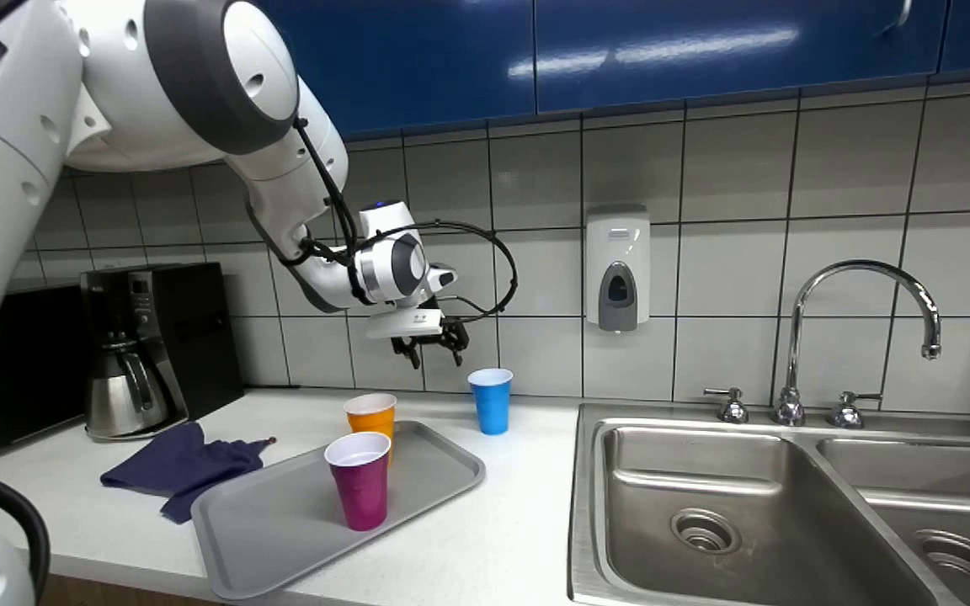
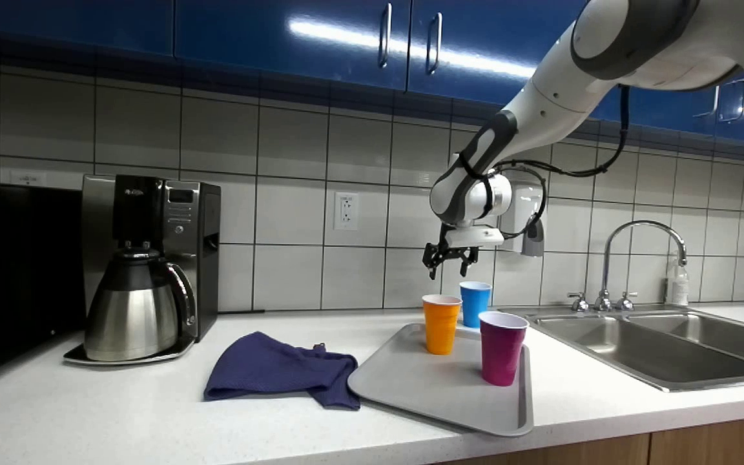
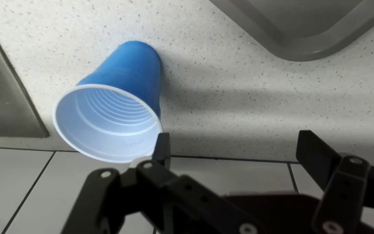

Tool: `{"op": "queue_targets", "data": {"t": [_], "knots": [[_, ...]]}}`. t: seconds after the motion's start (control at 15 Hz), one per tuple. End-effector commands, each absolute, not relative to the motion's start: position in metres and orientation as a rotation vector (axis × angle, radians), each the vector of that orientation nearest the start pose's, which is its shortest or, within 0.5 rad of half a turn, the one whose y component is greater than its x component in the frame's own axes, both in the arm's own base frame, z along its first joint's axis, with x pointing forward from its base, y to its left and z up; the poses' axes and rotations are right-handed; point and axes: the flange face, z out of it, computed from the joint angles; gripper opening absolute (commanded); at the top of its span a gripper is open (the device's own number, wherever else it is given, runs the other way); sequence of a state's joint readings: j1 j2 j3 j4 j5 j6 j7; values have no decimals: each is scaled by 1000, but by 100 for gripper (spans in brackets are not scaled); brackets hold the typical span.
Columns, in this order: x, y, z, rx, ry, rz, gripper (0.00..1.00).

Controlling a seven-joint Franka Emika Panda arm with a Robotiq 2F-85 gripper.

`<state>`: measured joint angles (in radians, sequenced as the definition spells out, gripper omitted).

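Note:
My gripper (image 1: 436, 360) hangs in the air near the tiled wall, its jaws wide apart with nothing between them. The nearest thing is a blue cup (image 1: 493, 408) with a white inside, upright on the counter, lower than the fingertips. In the wrist view the cup (image 3: 131, 71) lies to the left, and the left finger (image 3: 163, 148) overlaps its rim in the picture, without visible contact. An orange cup (image 2: 441, 329) and a purple cup (image 2: 501, 352) stand upright on a grey tray (image 2: 411, 387); the tray's corner (image 3: 300, 48) shows at the wrist view's upper right.
A steel double sink (image 1: 582, 505) with a curved faucet (image 1: 855, 265) lies beside the blue cup. A soap dispenser (image 1: 617, 269) is on the wall. A dark blue cloth (image 2: 281, 368) touches or nearly touches the tray; a coffee maker (image 2: 139, 303) stands farther off. Blue cabinets (image 2: 294, 39) hang overhead.

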<state>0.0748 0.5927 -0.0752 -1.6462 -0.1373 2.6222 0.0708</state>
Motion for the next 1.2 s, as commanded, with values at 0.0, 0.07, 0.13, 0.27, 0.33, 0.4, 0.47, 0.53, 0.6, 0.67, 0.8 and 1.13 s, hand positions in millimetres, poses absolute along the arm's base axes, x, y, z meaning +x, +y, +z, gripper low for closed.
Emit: {"op": "queue_targets", "data": {"t": [0.0,0.07,0.13,0.27,0.33,0.4,0.47,0.53,0.6,0.67,0.8,1.13], "knots": [[739,7,311,-3211,5,-609,100],[742,4,310,-3213,21,-610,100],[744,3,310,-3214,36,-613,100],[749,-3,310,-3221,64,-611,100],[751,-6,309,-3225,78,-608,100],[753,-8,308,-3230,90,-606,100],[755,-11,308,-3234,104,-603,100],[756,-14,307,-3238,116,-601,100],[757,-16,306,-3242,127,-596,100],[758,-18,304,-3246,139,-587,100],[758,-22,298,-3254,158,-565,100],[758,-25,284,-3264,174,-525,100]]}}
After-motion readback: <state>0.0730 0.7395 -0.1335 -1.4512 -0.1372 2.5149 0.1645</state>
